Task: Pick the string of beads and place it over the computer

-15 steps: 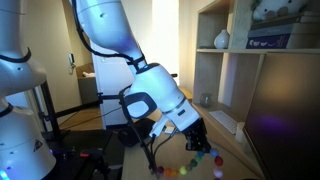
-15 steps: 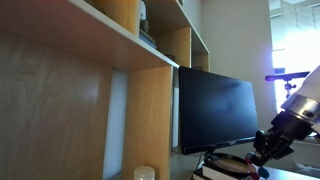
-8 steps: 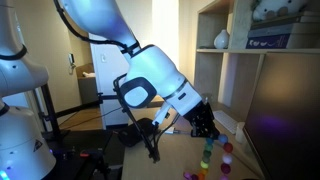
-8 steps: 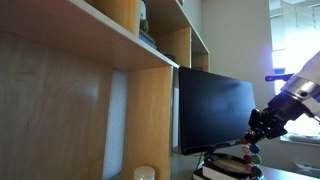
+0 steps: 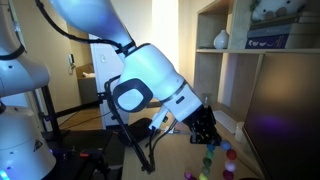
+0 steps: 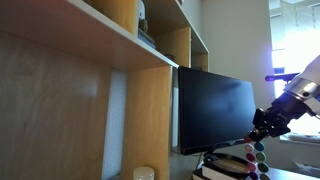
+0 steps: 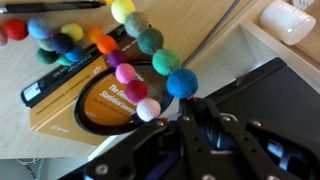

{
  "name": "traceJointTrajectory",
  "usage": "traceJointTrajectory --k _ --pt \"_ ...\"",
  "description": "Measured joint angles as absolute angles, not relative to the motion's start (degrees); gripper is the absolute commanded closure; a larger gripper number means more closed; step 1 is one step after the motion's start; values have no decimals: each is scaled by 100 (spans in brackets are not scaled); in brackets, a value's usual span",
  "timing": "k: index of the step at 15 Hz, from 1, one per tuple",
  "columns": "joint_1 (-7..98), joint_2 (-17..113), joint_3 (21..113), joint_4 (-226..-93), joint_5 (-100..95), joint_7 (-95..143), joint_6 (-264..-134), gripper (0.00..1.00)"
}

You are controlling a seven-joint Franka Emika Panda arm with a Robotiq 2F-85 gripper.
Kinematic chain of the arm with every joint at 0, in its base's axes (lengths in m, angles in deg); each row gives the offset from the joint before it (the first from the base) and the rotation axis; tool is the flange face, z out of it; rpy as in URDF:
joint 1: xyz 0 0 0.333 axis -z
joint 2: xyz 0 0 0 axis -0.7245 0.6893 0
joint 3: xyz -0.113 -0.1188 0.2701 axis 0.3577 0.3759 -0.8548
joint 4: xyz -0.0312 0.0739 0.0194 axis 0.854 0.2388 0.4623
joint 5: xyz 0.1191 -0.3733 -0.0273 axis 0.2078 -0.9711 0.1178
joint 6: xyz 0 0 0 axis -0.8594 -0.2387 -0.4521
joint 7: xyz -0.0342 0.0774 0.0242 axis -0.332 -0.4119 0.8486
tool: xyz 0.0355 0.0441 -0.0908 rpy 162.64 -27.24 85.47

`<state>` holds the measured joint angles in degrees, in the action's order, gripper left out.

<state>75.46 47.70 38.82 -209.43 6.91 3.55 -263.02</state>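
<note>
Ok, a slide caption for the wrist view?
Shut tool grips the string of beads, strand hanging above a book.

Matt string of beads (image 7: 150, 41), smooth pale wooden shelves (image 6: 60, 110), glossy dark computer screen (image 6: 215, 110).

An office: computer monitor (image 6: 215, 110), wooden shelving (image 6: 130, 52) and a book (image 7: 58, 112).

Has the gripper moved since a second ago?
Yes. The gripper has risen: it was level with the bottom edge of the monitor, now it sits higher beside the screen, with the string of beads dangling from its shut jaws.
</note>
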Motion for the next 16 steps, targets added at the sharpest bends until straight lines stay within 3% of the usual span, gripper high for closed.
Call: traceJointTrajectory --k 11,16 --pt "8533 3588 2644 -21148 -614 -589 -26303 96" --pt "8803 2962 2640 -21109 -1001 -1285 -26303 96"
